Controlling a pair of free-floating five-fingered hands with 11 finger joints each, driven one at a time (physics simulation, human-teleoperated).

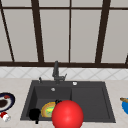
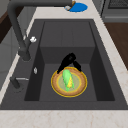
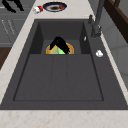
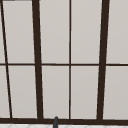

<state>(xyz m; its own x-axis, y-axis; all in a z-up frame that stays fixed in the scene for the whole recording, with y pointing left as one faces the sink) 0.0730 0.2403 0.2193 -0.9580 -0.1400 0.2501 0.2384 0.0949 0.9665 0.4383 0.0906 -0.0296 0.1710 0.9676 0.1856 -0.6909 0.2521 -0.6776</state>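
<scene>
In the front view the sink (image 1: 30, 100) is set in the counter under a window, with the tap (image 1: 56, 72) at its back edge. The plate (image 1: 47, 110) lies on the floor of the left basin, partly behind a red ball (image 1: 67, 115) at the sink's front edge. A dark tip of the right hand (image 1: 58, 101) shows just above the plate. The left hand (image 1: 34, 114) hangs at the sink's front left corner, touching nothing.

From the left side, the right hand (image 2: 68, 62) stands over the plate's (image 2: 56, 87) far rim. Its fingers (image 2: 60, 68) come down on either side of the far end of the corn cob (image 2: 67, 79) and stand open, clear of it. The cob lies flat across the middle of the plate, so I judge the grasp not yet made. A blue dish (image 2: 78, 7) sits on the counter past the sink's far end, well apart.

From the right side, the right hand (image 3: 58, 44) covers most of the plate (image 3: 50, 50). The left hand (image 3: 12, 5) floats in front of the counter's front edge, fingers loosely spread and holding nothing. A dark dish (image 3: 54, 6) and a small red-and-white thing (image 3: 38, 9) sit on the counter beyond the sink. The tap's spout reaches over the basin and the basin wall is close by; both look to me like the nearest obstacles.

The upper view shows the window (image 4: 70, 62).
</scene>
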